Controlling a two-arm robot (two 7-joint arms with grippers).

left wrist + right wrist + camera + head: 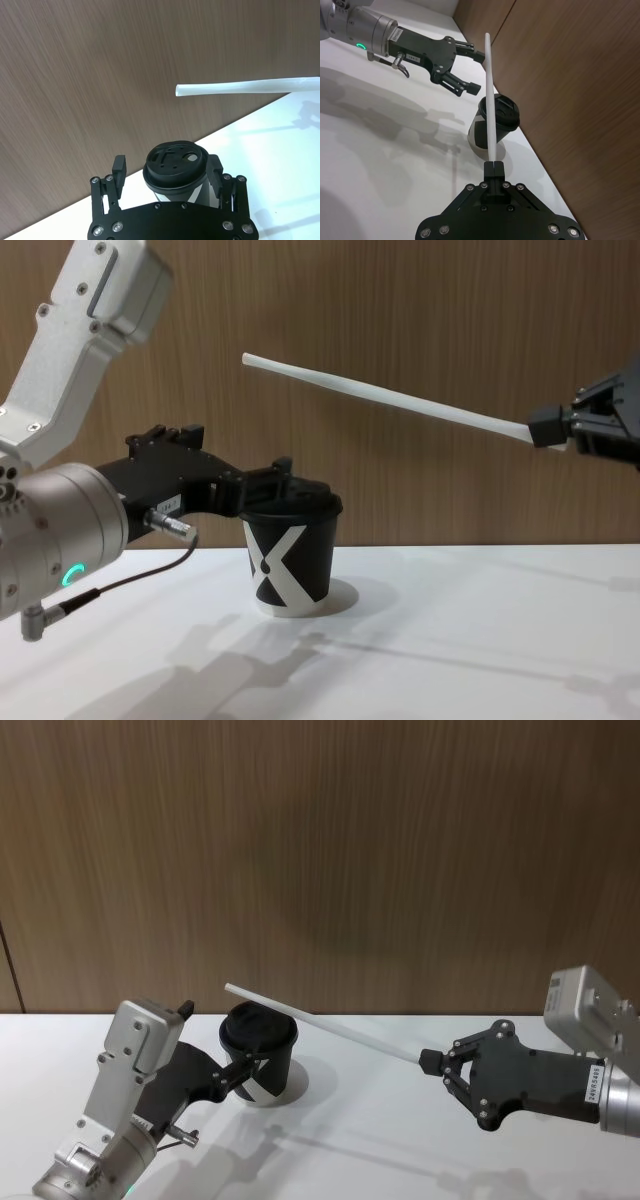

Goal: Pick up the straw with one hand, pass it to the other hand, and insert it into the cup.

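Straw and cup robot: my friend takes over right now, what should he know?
Right claw: shut on one end of the straw, which hangs in the air and passes above the cup.
Left claw: open, close by the cup's lid; touching or not, unclear.
Cup: upright on the table, lid on.
Done: straw picked up.
Left: pass it to the left claw, then push it into the cup.

A white table [400,1140] meets a brown wood-grain wall [320,850].
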